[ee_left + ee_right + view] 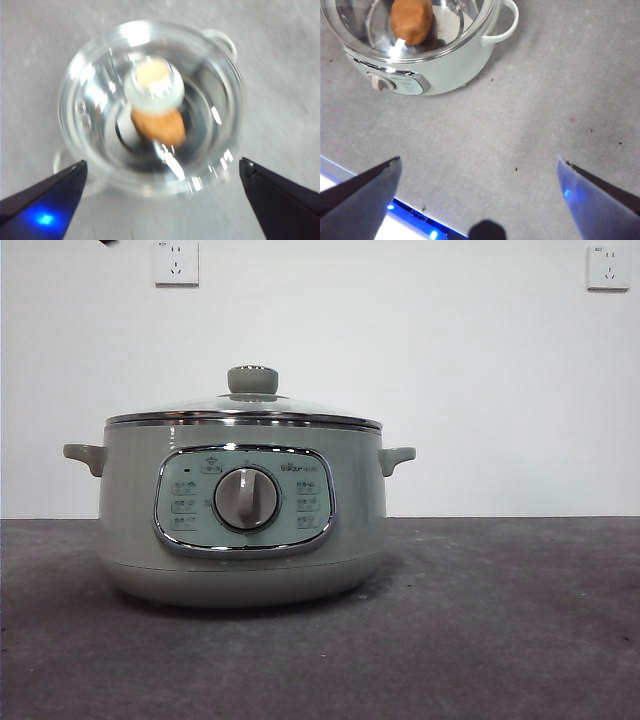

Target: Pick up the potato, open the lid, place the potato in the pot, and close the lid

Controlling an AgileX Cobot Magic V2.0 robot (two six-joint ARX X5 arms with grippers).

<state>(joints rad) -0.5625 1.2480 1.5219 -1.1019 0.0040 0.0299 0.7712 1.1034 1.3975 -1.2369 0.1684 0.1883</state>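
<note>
Left wrist view is showing the potato (159, 126), orange-brown and lumpy, sitting inside the pot (240, 510) beneath the clear glass lid (150, 107), whose sage-green knob (153, 88) is partly covering it. Front view is showing the lid lying level on the steel rim. The left gripper (162, 192) is hanging above the pot, jaws spread wide and holding nothing. The right gripper (477, 192), equally wide and empty, is hovering over bare table (530, 115) beside the pot. Little appears to be remaining; a descending arm clipping the knob could be knocking the lid askew.
</note>
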